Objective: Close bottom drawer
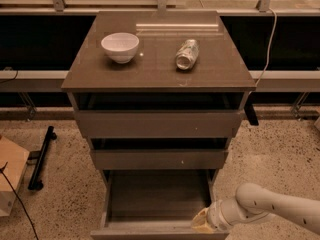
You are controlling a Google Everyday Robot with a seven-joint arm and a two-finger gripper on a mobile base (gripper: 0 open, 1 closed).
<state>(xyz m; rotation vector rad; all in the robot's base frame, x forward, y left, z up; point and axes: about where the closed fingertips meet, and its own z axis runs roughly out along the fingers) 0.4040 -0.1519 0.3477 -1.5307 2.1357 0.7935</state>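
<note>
The bottom drawer (157,199) of the grey-brown cabinet stands pulled out towards me, an empty shallow box with its flat front panel (150,231) at the lower edge of the view. My gripper (202,221) comes in from the right on a white arm and sits at the drawer's front right corner, over the front panel's top edge. The middle drawer front (160,159) and the top drawer front (157,124) above it sit further in than the bottom drawer.
On the cabinet top (225,69) stand a white bowl (120,46) and a can lying on its side (187,54). A cardboard box (10,179) and a black bar (41,156) lie on the speckled floor at left. A cable (267,39) hangs at right.
</note>
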